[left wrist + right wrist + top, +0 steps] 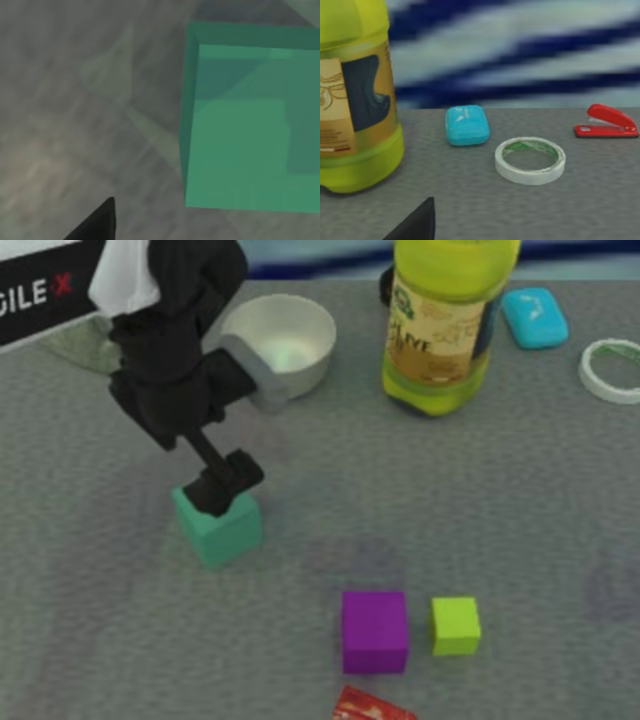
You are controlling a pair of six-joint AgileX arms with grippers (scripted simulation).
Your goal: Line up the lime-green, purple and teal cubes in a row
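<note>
While matte purple cube & lime-green cube sit adjacent, left hand tops teal cube, grip unclear.

Left pincer sits over the large matte teal cube, hiding part of its top; finger gap unreadable. Teal cube cut off at the left wrist view's edge. Red packet cropped at the bottom edge. Yellow oil bottle cropped on top.

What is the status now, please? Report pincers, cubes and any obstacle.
Left pincer over teal cube, grip unclear. Right arm out of top view. Purple cube and lime-green cube side by side, teal apart. Path between looks free.
</note>
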